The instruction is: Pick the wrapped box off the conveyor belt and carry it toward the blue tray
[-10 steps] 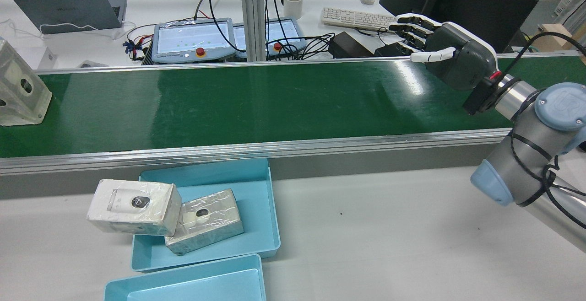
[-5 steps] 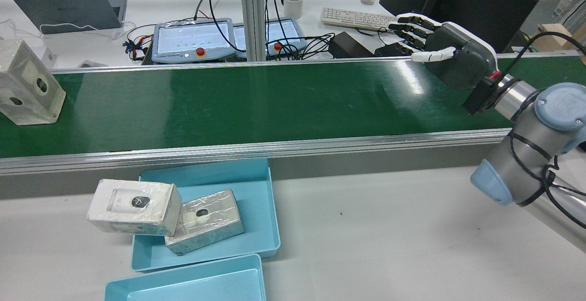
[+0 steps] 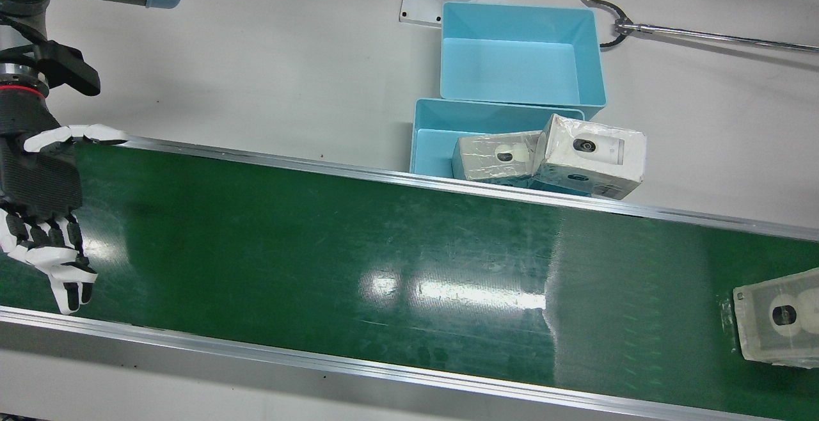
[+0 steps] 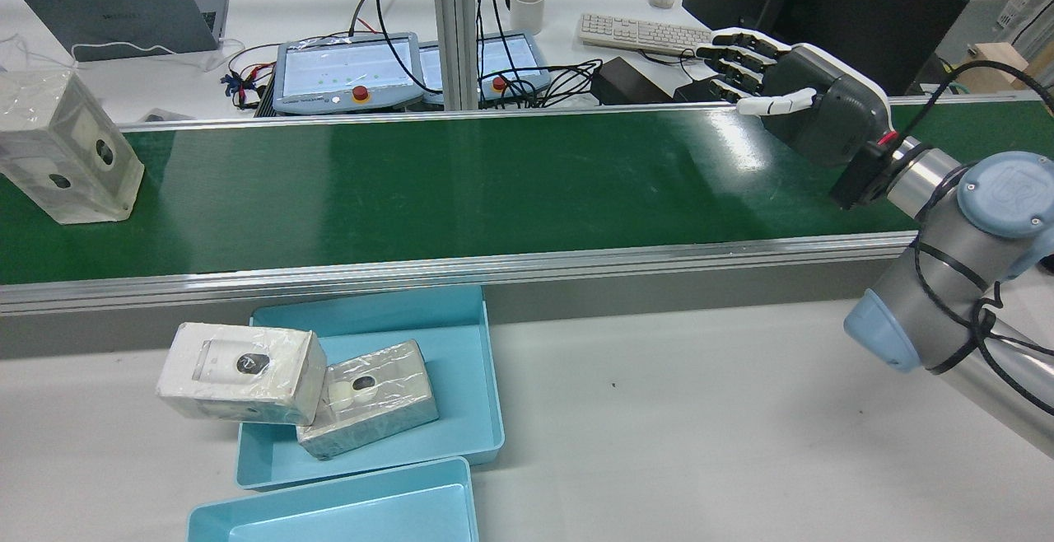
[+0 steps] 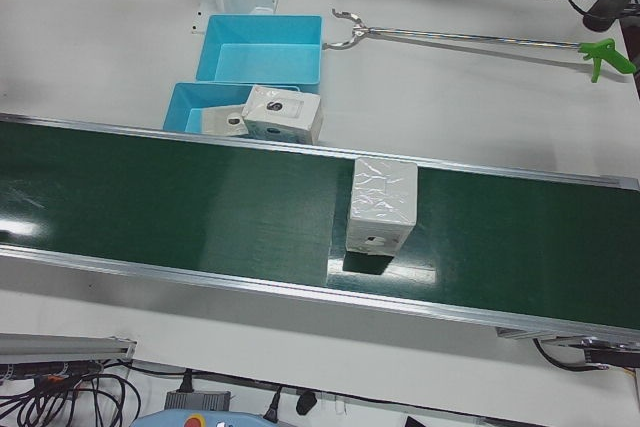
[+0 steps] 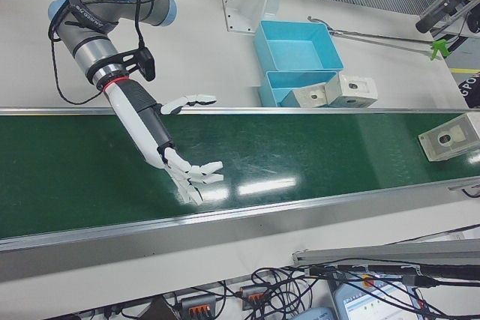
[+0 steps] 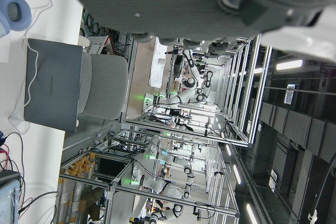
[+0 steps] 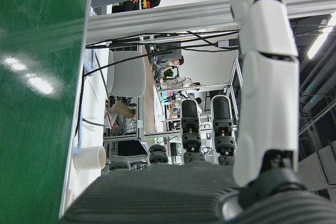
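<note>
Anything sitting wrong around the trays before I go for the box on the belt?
Yes. One wrapped box is not in the blue tray: it straddles the tray's left rim, tilted, half over the table and leaning against the second box inside. The box on the belt looks fine.

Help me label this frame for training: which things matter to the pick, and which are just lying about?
Job:
wrapped box riding the conveyor belt
right hand, open over the belt
blue tray holding two wrapped boxes

Lying about:
second tray
reacher tool
laptop
mug
keyboard
</note>
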Available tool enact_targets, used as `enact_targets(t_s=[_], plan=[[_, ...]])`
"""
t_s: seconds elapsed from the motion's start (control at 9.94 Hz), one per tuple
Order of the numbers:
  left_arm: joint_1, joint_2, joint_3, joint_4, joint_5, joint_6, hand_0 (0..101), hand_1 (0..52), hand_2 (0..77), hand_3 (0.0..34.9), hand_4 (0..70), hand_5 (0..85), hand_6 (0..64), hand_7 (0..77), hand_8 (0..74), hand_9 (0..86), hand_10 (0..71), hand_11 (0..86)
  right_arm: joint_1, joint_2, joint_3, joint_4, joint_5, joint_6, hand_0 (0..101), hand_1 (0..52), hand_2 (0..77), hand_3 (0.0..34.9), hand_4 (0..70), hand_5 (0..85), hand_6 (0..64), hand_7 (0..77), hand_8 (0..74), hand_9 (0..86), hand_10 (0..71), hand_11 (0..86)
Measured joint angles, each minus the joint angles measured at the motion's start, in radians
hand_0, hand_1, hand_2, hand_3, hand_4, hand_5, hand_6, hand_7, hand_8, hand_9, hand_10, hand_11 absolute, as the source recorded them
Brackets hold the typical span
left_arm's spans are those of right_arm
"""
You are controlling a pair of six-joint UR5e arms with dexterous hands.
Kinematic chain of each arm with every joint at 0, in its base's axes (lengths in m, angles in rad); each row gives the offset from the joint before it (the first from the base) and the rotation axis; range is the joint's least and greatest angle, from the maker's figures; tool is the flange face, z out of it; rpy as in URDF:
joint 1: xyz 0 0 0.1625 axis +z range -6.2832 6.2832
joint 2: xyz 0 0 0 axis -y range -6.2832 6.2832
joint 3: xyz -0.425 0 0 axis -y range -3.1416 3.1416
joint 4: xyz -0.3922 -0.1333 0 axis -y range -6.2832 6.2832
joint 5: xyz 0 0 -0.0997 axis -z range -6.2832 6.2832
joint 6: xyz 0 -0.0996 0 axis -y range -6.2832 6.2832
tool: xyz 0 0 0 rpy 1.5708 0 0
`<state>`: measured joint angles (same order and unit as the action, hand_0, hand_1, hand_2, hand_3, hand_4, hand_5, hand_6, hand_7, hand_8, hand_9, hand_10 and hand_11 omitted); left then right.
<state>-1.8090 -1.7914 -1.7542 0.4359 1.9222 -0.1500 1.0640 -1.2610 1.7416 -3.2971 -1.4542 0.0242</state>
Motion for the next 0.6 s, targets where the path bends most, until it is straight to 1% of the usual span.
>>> enact_targets(t_s=[0.1,0.4,0.6], plan=[[0.0,0.0,0.0,0.0,0.0,0.0,0,0.0,0.5,0.0,0.0,1.1,0.0,0.5,0.0,0.0,0.5,0.0,0.0,0.0,0.0,0.0,0.0,0.0,49,15.3,18.5,13.8,10.9,31.1,4.9,22.9,0.0,7.1,0.0,1.6],[0.0,0.0,0.0,0.0,0.0,0.0,0,0.0,0.5,0.0,0.0,1.1,0.0,0.0,0.0,0.0,0.0,0.0,-0.002,0.002,-0.002,0.001,0.002,-0.001,49,15.3,18.5,13.9,10.9,31.1,4.9,22.9,1.1,7.1,0.0,1.6],[0.0,0.0,0.0,0.0,0.0,0.0,0,0.0,1.1,0.0,0.0,1.1,0.0,0.0,0.0,0.0,0.5,0.0,-0.006,0.014,-0.001,0.005,0.005,-0.002,48,15.3,18.5,14.1,9.8,31.1,4.9,22.9,1.1,7.1,0.0,1.6]])
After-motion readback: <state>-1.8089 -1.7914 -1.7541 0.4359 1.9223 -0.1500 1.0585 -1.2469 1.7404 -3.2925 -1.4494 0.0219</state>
